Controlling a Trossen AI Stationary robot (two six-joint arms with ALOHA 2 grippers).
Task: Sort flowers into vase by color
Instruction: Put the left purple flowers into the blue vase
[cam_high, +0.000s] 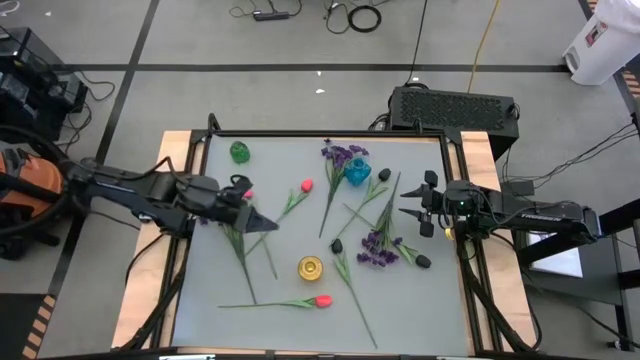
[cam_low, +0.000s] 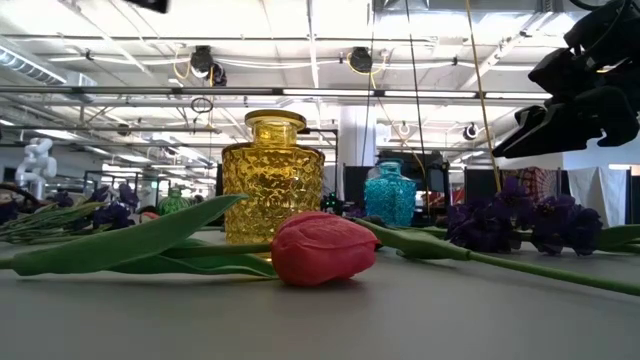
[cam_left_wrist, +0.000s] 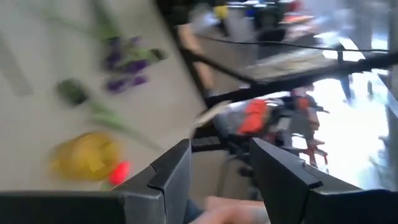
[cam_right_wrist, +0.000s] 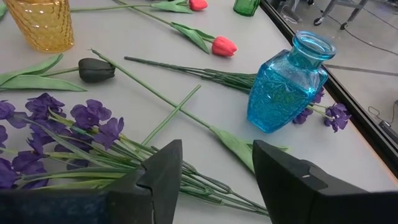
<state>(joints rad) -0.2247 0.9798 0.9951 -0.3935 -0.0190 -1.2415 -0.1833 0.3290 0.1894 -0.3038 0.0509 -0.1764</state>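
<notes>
Well, hardly started: the flowers (cam_high: 345, 215) lie strewn across the table (cam_high: 420, 300), no vase filled. Left gripper (cam_high: 262, 221) open near the left edge; right gripper (cam_high: 407, 205) open by the right edge.

A red-pink tulip bud (cam_low: 322, 248) was seen lying on the table (cam_low: 320, 320) right up front, its long green leaf (cam_low: 130, 240) stretched beside it. A yellow glass vase (cam_low: 273, 180) was stood just behind, a blue vase (cam_low: 390, 195) farther back. Purple blooms (cam_low: 525, 222) were laid nearby, under a dark robot arm (cam_low: 580, 85).
</notes>
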